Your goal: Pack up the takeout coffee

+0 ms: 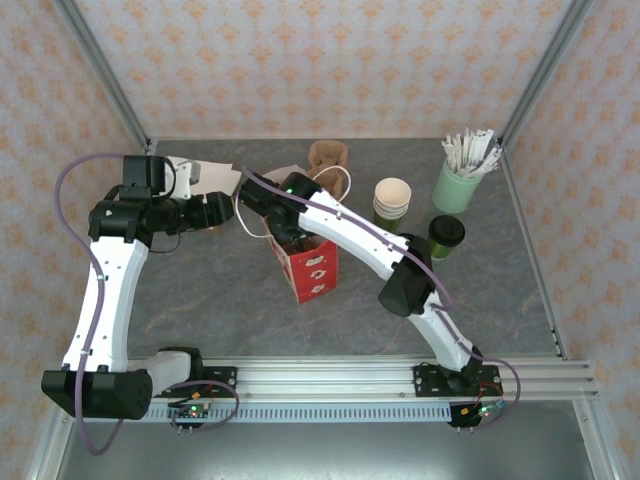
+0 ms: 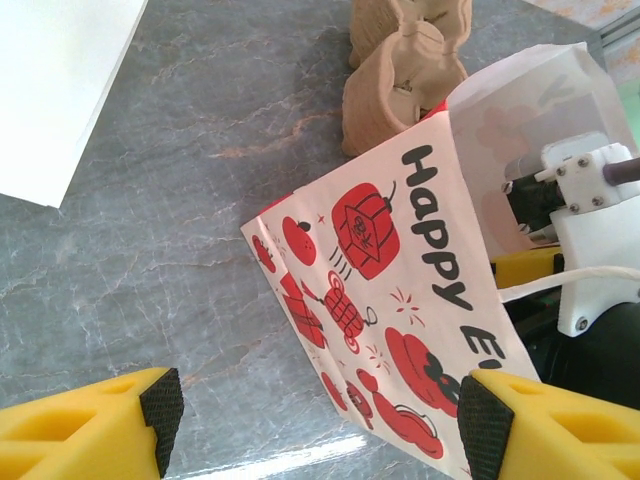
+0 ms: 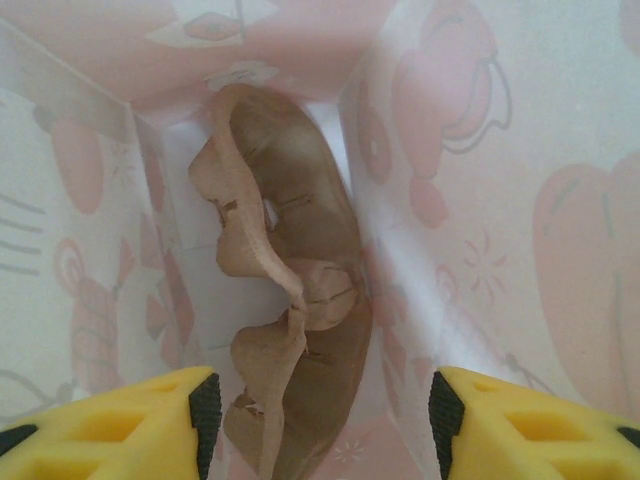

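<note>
Nearest the arms, the red-and-white paper bag (image 1: 312,268) is seen on the worktop (image 1: 200,300), between the two arms. The right tool (image 3: 320,405) is sunk into the bag's mouth with its jaws part open and nothing gripped. Beyond it, a brown pulp carrier (image 3: 300,300) is seen on edge deep inside the bag. The left tool (image 2: 322,415) is held just beside the bag's printed side, its jaws wide. One pad (image 2: 485,430) is at the bag's edge; whether it touches cannot be told.

To the right, well apart from the bag, the lidded green cup (image 1: 446,236) is stood on the worktop, not yet packed. Behind it a stack of open cups (image 1: 392,200) and a pale cup of sticks (image 1: 460,182) are found, and at the back a second carrier (image 1: 328,156).

The carrier-loading step is judged to be at its close, with the coffee itself not begun. Next, the right tool would need to be closed on the carrier to set it right without dragging the bag. It would then be brought across to the lidded cup while the bag is steadied by the left tool.
</note>
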You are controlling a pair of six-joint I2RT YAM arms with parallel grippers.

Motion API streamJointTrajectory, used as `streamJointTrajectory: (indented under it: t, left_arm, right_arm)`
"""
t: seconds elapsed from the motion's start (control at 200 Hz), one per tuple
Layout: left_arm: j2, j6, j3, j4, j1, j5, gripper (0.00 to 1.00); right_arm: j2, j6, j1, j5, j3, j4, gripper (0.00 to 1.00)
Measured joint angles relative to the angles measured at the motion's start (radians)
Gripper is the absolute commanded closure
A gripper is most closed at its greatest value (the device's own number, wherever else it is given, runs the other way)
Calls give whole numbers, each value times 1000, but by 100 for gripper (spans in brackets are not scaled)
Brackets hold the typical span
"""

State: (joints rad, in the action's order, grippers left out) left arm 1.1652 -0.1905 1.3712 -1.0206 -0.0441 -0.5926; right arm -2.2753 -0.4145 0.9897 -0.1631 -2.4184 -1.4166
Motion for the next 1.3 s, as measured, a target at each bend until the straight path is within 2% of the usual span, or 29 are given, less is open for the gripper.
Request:
streamJointTrajectory:
  t: [0.596, 0.726, 0.941, 1.181, 1.301]
  left_arm:
    - [0, 0, -5, 0, 0, -1, 24]
    - [0, 0, -5, 0, 0, -1, 24]
    - [0, 0, -5, 0, 0, -2, 24]
    - [0, -5, -5, 3, 0, -25, 25]
    - [0, -15, -5, 13, 0, -35, 26]
  right_arm:
    - [-57, 24, -31, 75, 111, 97, 40]
    - [-62, 34, -33, 94, 140, 122, 46]
    - [-62, 46, -33, 111, 142, 136, 67]
    - [-45, 50, -33, 111, 142, 138, 78]
    - [-7, 49, -33, 112, 142, 138, 79]
